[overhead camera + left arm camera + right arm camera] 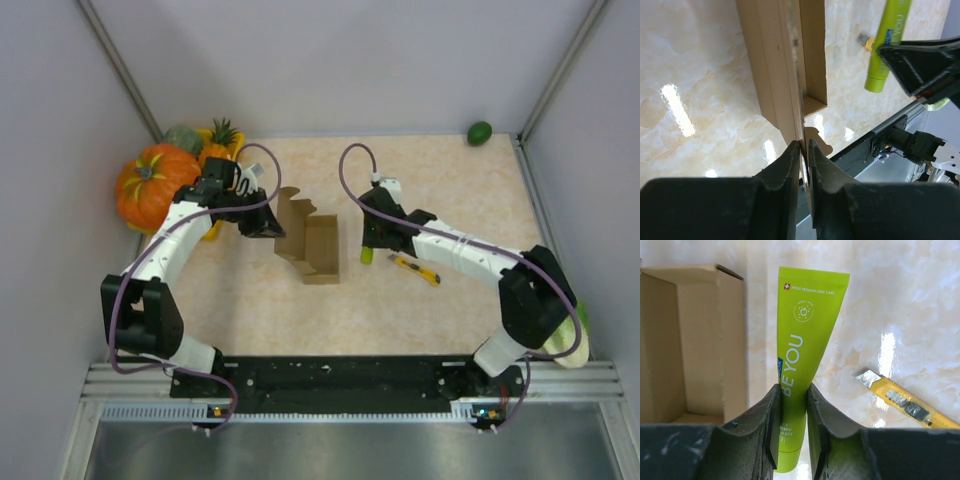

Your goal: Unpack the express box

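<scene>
Right tool [793,395] clenches green tube [807,325]; left tool [804,146] seemingly pinches express box [772,65] flap.

Glossy beige marble-patterned table [430,310], open brown express box [312,245] stood near its middle, yellow utility knife [415,270] lay to the right, orange pumpkin [150,185] sat far left, small green fruit [480,132] far right.

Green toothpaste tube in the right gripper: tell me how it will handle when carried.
The green tube probably feels light and soft; the right gripper pinches near its cap end, so the flat crimped end may flop. Its glossy skin could slip. Laid down, it likely won't roll.
</scene>
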{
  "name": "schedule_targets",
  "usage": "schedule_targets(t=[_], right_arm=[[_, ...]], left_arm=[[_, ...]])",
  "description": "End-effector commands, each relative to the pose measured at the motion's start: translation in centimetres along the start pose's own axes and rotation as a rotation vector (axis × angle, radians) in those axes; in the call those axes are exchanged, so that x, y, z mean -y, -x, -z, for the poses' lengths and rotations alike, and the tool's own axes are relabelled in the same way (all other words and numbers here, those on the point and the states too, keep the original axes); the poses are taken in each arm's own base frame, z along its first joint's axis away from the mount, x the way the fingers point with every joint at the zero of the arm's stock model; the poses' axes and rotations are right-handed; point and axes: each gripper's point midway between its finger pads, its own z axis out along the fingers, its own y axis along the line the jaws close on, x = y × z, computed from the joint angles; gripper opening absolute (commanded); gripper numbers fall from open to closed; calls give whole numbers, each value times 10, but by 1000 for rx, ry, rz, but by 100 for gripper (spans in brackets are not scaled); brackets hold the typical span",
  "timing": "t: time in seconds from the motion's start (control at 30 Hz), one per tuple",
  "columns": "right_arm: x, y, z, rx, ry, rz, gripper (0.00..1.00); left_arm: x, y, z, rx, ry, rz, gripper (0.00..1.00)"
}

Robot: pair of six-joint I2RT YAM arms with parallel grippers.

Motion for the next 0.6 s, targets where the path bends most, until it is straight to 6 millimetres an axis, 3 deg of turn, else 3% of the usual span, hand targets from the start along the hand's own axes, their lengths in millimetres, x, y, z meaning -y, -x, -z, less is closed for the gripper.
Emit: schedule_targets(t=[0.0, 0.2, 0.33, 0.43, 0.47, 0.57], right_arm=[[-2, -20, -26, -63, -2, 42, 24], [3, -41, -48, -143, -27, 55, 30], [5, -48, -56, -166, -43, 59, 41], [5, -46, -53, -166, -50, 55, 51], [5, -42, -47, -158, -49, 48, 53], [6, -27, -29, -117, -45, 34, 61]], left_arm=[[12, 15, 9, 52, -30, -42, 18], [14, 18, 11, 67, -33, -52, 27], [21, 22, 17, 95, -44, -68, 36], [29, 23, 24, 104, -64, -65, 55], [32, 24, 26, 106, -74, -69, 57], [47, 27, 40, 147, -106, -105, 79]])
